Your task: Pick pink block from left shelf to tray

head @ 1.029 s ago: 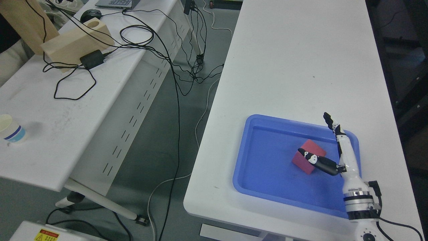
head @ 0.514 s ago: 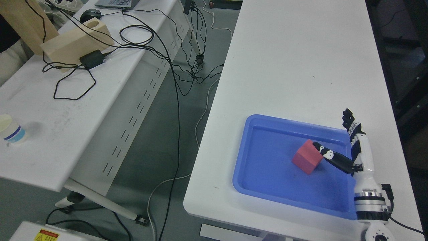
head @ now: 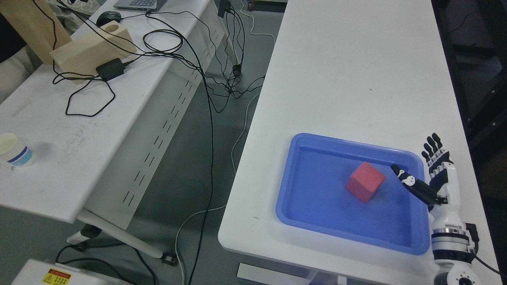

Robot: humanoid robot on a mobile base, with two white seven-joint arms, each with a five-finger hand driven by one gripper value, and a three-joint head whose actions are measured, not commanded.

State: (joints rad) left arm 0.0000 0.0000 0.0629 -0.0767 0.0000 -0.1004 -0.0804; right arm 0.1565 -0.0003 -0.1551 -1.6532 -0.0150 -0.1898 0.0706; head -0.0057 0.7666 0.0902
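Where blue tray (head: 289,206) holds pink block (head: 365,181), right robot hand (head: 433,178) spread, empty.

**Colours on the two tables**

You have a pink-red block (head: 365,182) in a solid blue tray (head: 301,213) on a white table (head: 348,79). Your right hand (head: 435,182) is white with black fingers (head: 431,144). On the other white table (head: 59,150), black cables (head: 166,43), a pale wooden block (head: 87,49), and a cream cup (head: 14,149) with what looks like a blue band.
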